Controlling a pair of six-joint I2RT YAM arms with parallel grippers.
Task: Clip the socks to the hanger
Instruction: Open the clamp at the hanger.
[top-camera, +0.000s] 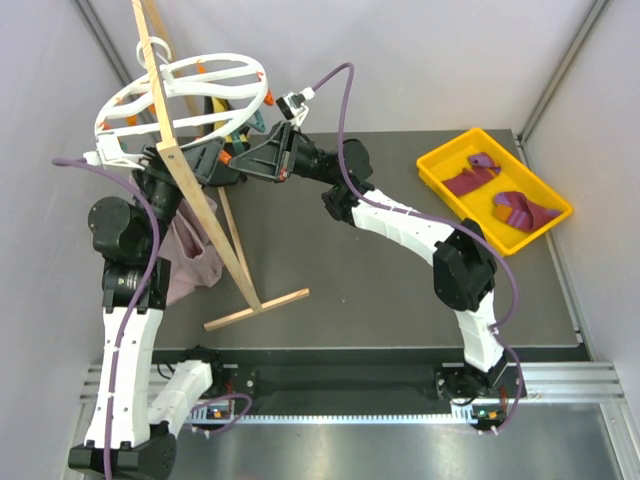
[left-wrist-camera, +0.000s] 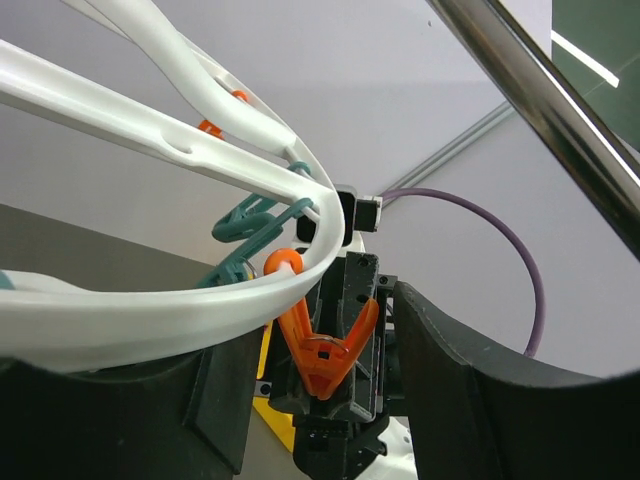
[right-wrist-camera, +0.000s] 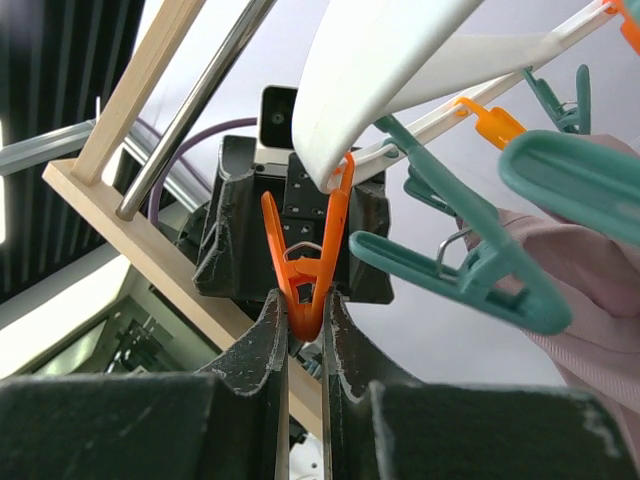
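Free table (top-camera: 380, 300) is left at centre and toward 6 o'clock. Passage toward 10 o'clock is barred by the wooden stand (top-camera: 203, 215) and the hanger (left-wrist-camera: 140, 325). Gaps between its clips (right-wrist-camera: 570, 180) seem narrow.

socks (top-camera: 472, 176): two, both in the tray
yellow tray (top-camera: 447, 145): one
hanger (top-camera: 230, 58): one
orange clips (right-wrist-camera: 305, 270): at least three on the rim
teal clips (right-wrist-camera: 470, 275): several, full count not clear
wooden stand (top-camera: 197, 205): one
mauve cloth (top-camera: 190, 260): one
arms (top-camera: 410, 225): two
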